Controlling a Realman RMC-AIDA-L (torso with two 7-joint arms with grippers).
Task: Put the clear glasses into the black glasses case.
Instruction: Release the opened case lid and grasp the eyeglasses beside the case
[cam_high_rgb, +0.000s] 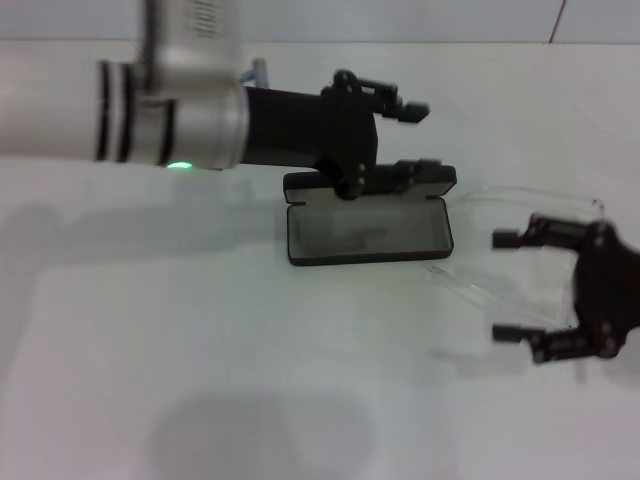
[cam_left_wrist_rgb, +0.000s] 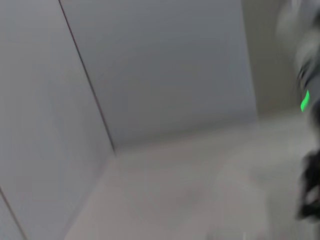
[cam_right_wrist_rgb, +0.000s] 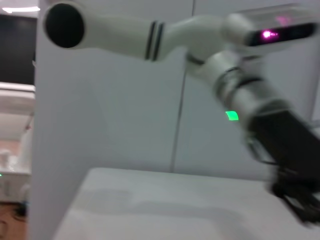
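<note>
The black glasses case (cam_high_rgb: 368, 233) lies open in the middle of the white table, grey lining up, with its lid (cam_high_rgb: 305, 184) raised at the back. My left gripper (cam_high_rgb: 428, 140) reaches in from the left and hangs open over the lid's far edge, its lower finger (cam_high_rgb: 415, 172) high above the lid. The clear glasses (cam_high_rgb: 468, 283) lie on the table just right of the case, only faint clear outlines showing. My right gripper (cam_high_rgb: 500, 286) stands open at the right, its fingertips pointing left, well above the glasses.
The white table (cam_high_rgb: 200, 330) extends to the front and left. A white wall with a dark seam (cam_left_wrist_rgb: 85, 75) stands behind it. The right wrist view shows the left arm (cam_right_wrist_rgb: 240, 95) with its green light over the table.
</note>
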